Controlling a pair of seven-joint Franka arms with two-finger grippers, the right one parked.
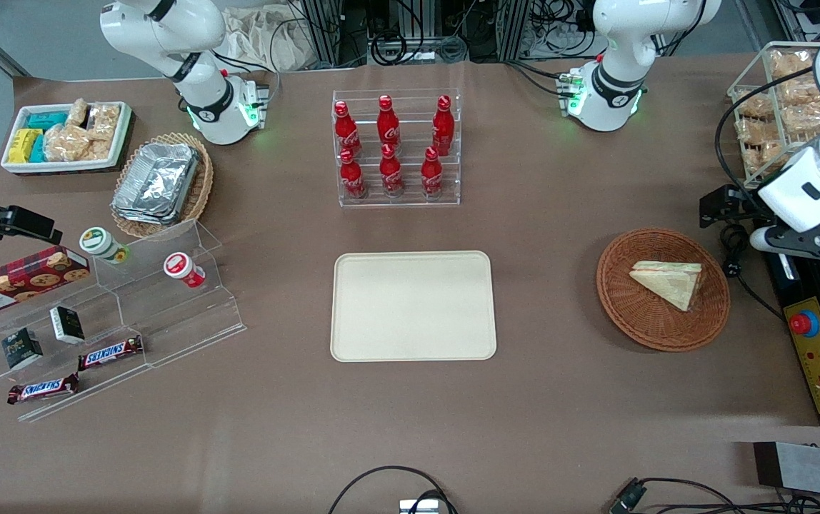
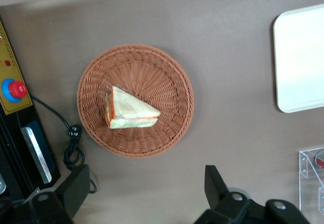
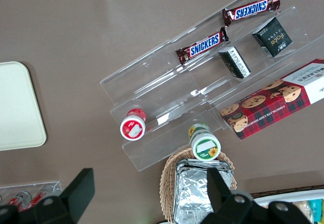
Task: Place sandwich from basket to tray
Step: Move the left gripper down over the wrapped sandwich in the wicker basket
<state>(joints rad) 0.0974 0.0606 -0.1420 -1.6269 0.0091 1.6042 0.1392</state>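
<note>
Front view: I see the sandwich (image 1: 668,283) lying flat in the basket (image 1: 624,300), near the working arm's end of the brown surface (image 1: 560,235); its long filling edge runs across the basket and its tip points toward the front camera. My gripper (image 2: 147,193) hovers above it, fingers (image 2: 215,183) spread apart, holding nothing. The tray (image 1: 353,343) sits mid-surface.

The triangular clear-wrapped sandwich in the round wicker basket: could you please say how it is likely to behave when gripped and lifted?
The triangular clear-wrapped sandwich looks soft, so it would probably squash under a firm pinch. Its wrap may be slippery. It lies flat in the round reddish-brown wicker basket, so rolling seems unlikely. The left gripper is open above the table beside the basket.
</note>
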